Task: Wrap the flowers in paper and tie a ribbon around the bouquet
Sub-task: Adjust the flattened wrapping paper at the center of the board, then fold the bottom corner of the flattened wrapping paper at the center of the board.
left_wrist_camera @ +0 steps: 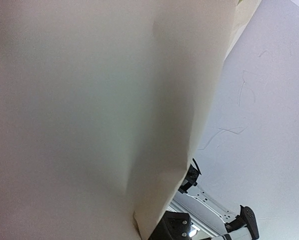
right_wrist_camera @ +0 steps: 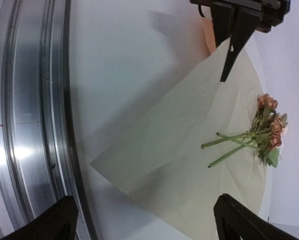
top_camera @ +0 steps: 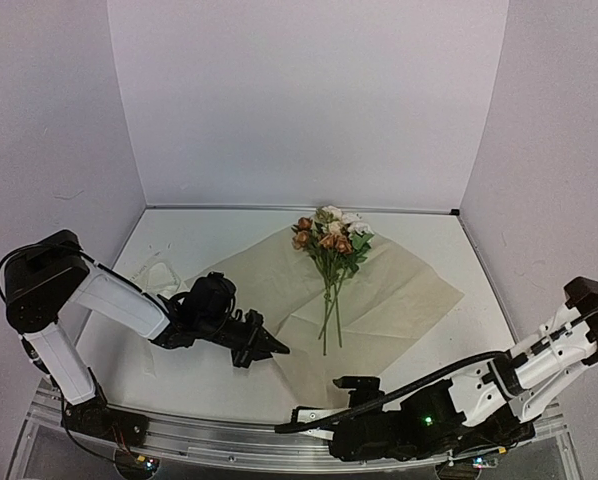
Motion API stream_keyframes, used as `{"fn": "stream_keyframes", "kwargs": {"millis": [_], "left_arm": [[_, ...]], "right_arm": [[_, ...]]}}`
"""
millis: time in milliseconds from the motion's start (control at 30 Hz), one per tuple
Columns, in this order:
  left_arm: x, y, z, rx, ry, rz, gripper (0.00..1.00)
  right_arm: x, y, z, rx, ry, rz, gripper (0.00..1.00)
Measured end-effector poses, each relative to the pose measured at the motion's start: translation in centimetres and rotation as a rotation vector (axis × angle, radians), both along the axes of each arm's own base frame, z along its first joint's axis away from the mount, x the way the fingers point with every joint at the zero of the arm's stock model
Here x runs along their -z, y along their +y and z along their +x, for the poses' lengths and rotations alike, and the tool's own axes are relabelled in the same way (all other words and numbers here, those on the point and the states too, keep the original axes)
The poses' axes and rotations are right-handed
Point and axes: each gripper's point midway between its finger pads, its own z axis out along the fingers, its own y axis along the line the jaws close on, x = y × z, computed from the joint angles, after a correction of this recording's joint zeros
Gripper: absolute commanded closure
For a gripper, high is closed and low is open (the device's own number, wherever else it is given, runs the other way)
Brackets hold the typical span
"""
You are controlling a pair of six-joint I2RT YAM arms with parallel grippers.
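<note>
The paper lies spread on the desk, one fold creased across its middle. The flowers rest on it, heads at 12 o'clock, stems running toward 6 o'clock and ending on the sheet. The left claw sits low at the paper's 8 o'clock edge, fingers parted, tips touching the sheet; whether they pinch it I cannot tell. Its wrist camera is filled by paper close up. A pale crumpled bunch, likely the ribbon, lies on the desk at 9 o'clock, just beside the paper. The right claw is spread wide at 6 o'clock, above the metal rail, holding nothing, apart from the paper's near corner.
</note>
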Motion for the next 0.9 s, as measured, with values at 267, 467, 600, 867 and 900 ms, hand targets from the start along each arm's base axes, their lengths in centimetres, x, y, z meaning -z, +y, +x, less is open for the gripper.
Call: {"fn": "stream_keyframes", "kwargs": {"millis": [267, 467, 600, 867, 900], "left_arm": [[-1.0, 0.4, 0.0, -0.007, -0.015, -0.018, 1.00], [-0.5, 0.9, -0.3, -0.008, -0.007, -0.007, 0.99], [0.2, 1.9, -1.0, -0.011, 0.005, 0.012, 0.75], [-0.5, 4.4, -2.3, -0.007, -0.049, 0.056, 0.48], [-0.9, 4.7, -2.2, -0.010, -0.069, 0.061, 0.48]], "right_arm": [[0.8, 2.5, 0.3, -0.009, -0.087, -0.001, 0.10], [1.1, 4.4, 0.9, -0.024, -0.186, -0.026, 0.66], [0.2, 5.3, 1.2, -0.037, -0.236, -0.024, 1.00], [-2.1, 3.9, 0.5, -0.072, -0.129, -0.051, 1.00], [-2.6, 3.6, 0.3, -0.070, -0.084, -0.054, 1.00]]}}
